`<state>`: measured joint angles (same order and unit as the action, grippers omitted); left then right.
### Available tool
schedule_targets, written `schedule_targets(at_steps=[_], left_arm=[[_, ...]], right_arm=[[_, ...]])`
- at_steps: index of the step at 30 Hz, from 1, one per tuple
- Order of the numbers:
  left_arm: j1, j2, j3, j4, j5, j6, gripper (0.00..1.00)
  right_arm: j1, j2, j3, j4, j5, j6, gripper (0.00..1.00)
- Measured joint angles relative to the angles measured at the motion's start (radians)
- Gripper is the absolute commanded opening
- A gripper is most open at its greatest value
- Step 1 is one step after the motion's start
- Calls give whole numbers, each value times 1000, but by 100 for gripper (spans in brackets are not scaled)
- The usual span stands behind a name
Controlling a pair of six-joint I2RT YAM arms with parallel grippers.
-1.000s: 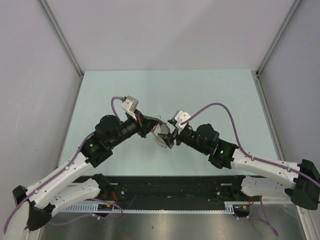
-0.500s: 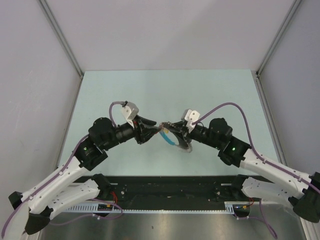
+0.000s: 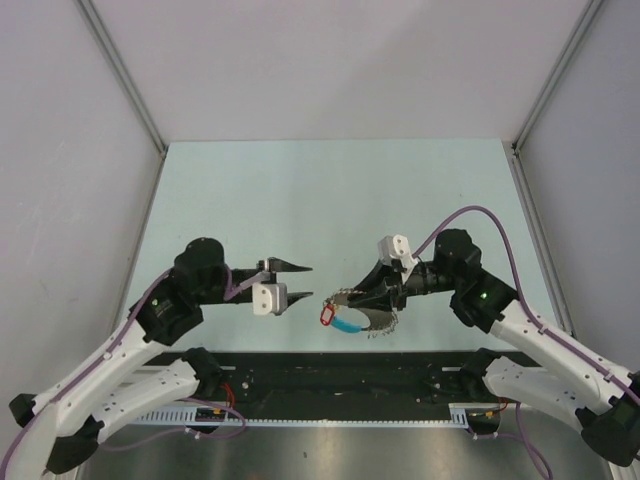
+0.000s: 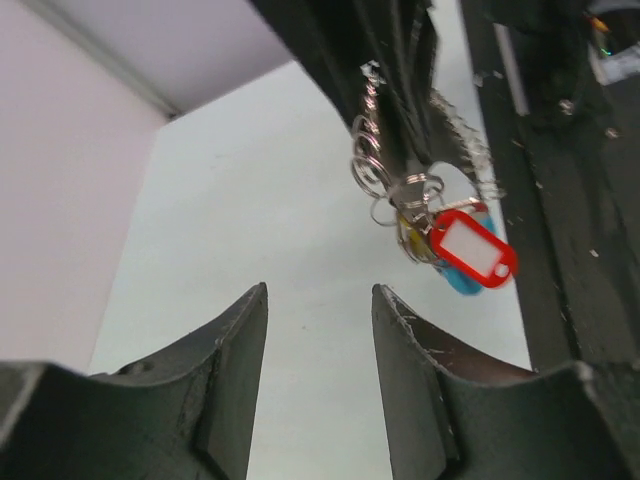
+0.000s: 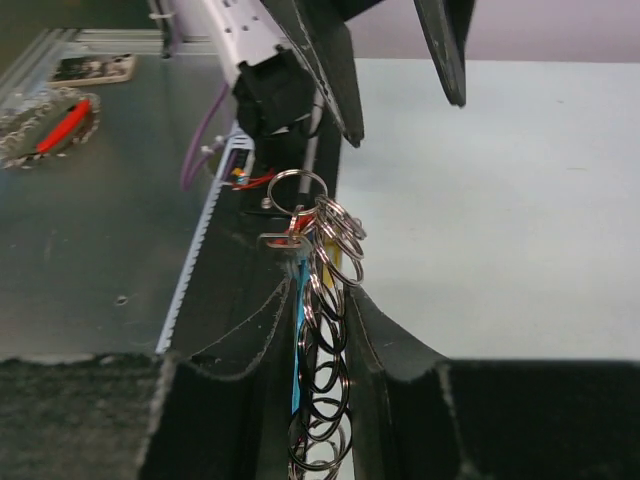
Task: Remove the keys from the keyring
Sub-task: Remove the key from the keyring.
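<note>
The keyring (image 3: 372, 318), a floppy chain of silvery rings with a blue section (image 3: 350, 325), hangs from my right gripper (image 3: 356, 297), which is shut on it above the table's near edge. In the right wrist view the rings (image 5: 327, 345) run down between the closed fingers. A red key tag dangles at the chain's left end, still attached; in the left wrist view it (image 4: 473, 247) hangs beside the rings (image 4: 374, 170). My left gripper (image 3: 297, 281) stands open and holding nothing, a short gap left of the tag, its fingers (image 4: 243, 335) spread.
A black base strip (image 3: 340, 375) and a metal rail (image 3: 330, 412) run along the near edge, just below the hanging keyring. Pale green tabletop (image 3: 330, 190) lies beyond. Grey walls with metal posts (image 3: 120, 75) close in both sides.
My left gripper has opened, let go of the keyring and moved nearer. My right gripper has shut on the keyring and carried it right and nearer.
</note>
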<state>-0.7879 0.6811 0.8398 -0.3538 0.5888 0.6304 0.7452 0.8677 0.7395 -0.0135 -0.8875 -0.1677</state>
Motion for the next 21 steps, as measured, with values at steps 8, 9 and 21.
schedule_targets(at_steps=[8, 9, 21], left_arm=[[-55, 67, 112, -188, 167, 224, 52], [-66, 74, 122, -201, 169, 242, 51], [-137, 248, 196, -301, 174, 378, 50]], right_arm=[[-34, 66, 0, 4, -203, 61, 0], [-34, 84, 1, 5, -217, 66, 0], [-104, 239, 37, 14, -312, 83, 0]])
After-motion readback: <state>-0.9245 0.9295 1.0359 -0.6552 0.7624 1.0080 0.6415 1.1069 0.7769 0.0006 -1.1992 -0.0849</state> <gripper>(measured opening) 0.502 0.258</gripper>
